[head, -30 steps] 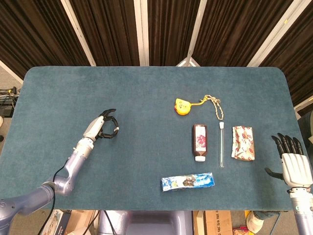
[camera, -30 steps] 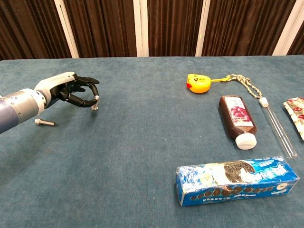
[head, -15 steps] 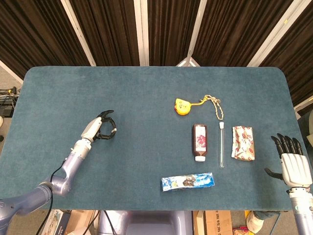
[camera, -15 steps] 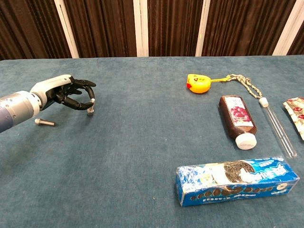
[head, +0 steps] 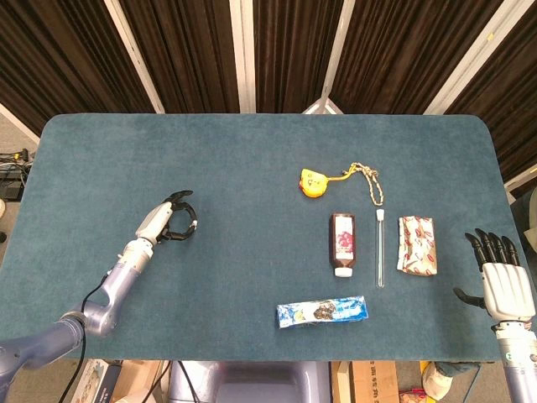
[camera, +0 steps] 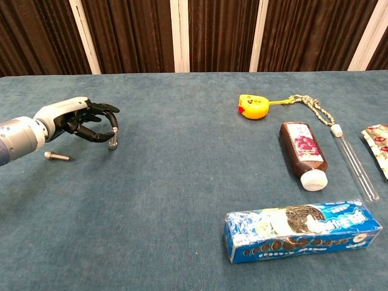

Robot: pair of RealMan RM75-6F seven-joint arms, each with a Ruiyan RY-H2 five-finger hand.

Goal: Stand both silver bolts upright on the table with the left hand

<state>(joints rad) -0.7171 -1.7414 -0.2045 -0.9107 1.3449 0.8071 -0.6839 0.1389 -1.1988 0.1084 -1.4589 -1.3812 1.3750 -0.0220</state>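
At the left of the teal, felt-like surface [camera: 182,182], a small silver bolt [camera: 113,138] is pinched between the dark fingers [camera: 97,109] of the left hand [camera: 79,119], its long axis close to vertical and its lower end at or just above the cloth (contact cannot be told). A second silver bolt [camera: 56,156] lies flat just beside the wrist, its long axis running left to right with the head toward the left. The right hand [head: 502,281] is held at the right edge with pale palm and dark fingers spread, nothing in it. Well apart to the right are seen a glossy blue cookie packet [camera: 303,231], a brown bottle [camera: 303,153] lying down, a clear tube [camera: 354,160] and a yellow plastic toy [camera: 253,107] on a cord.
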